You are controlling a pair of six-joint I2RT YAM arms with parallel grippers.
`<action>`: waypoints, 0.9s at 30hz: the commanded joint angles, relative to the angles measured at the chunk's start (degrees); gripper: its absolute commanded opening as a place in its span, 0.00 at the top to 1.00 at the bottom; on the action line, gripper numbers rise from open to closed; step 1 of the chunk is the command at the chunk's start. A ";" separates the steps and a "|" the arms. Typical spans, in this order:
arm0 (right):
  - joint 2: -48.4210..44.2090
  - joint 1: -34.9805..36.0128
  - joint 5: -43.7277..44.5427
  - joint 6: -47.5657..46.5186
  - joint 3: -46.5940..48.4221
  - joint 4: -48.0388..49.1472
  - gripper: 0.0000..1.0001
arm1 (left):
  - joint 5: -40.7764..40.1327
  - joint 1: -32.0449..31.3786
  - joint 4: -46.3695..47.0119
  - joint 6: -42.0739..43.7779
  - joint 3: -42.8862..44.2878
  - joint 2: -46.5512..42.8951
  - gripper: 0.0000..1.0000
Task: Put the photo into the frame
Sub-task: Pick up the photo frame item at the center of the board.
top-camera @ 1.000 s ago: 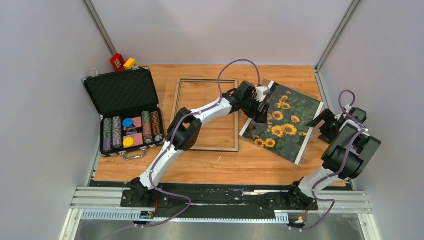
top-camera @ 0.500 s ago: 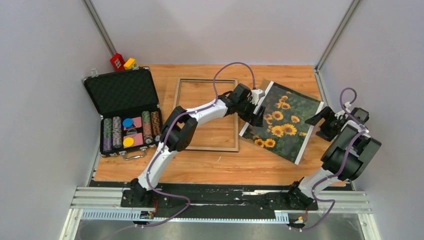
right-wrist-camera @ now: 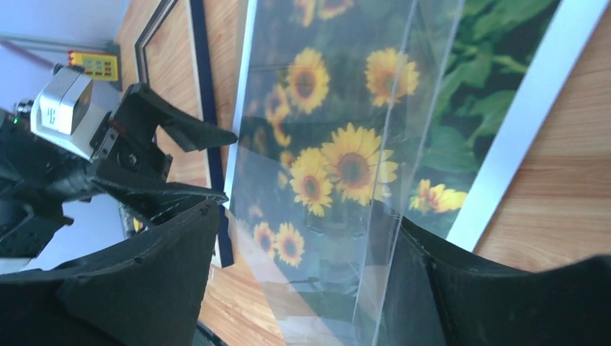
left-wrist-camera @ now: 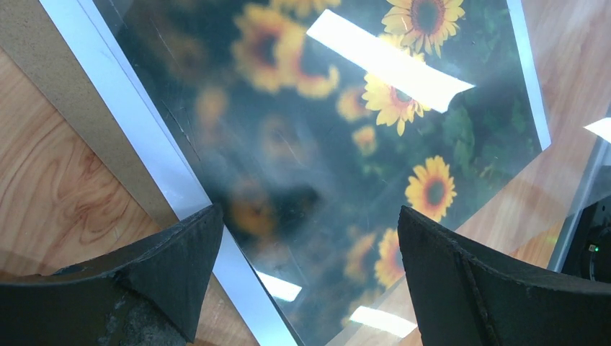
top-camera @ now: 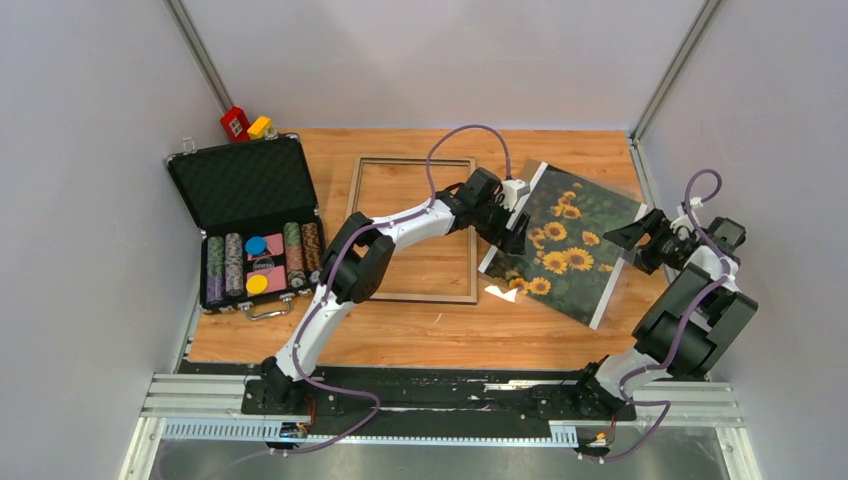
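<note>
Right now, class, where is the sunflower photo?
In the top view the photo lies askew on the right half of the table, just right of the frame, between the left gripper and the right gripper.

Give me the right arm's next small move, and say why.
Probably close the right gripper on the clear sheet. In the right wrist view, the sheet's raised edge appears to stand between the open fingers, above the photo, so it likely needs a grip before it can be moved.
</note>
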 commanded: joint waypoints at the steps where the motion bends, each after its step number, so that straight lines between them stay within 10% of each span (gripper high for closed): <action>1: -1.22 0.63 -7.25 -5.06 -0.08 -2.75 0.27 | 1.33 -1.29 -7.84 0.78 -2.64 1.23 0.01; 27: -3.49 3.88 -1.41 0.29 2.13 -1.42 1.00 | 2.54 -1.28 -8.13 3.36 -4.08 -4.77 0.00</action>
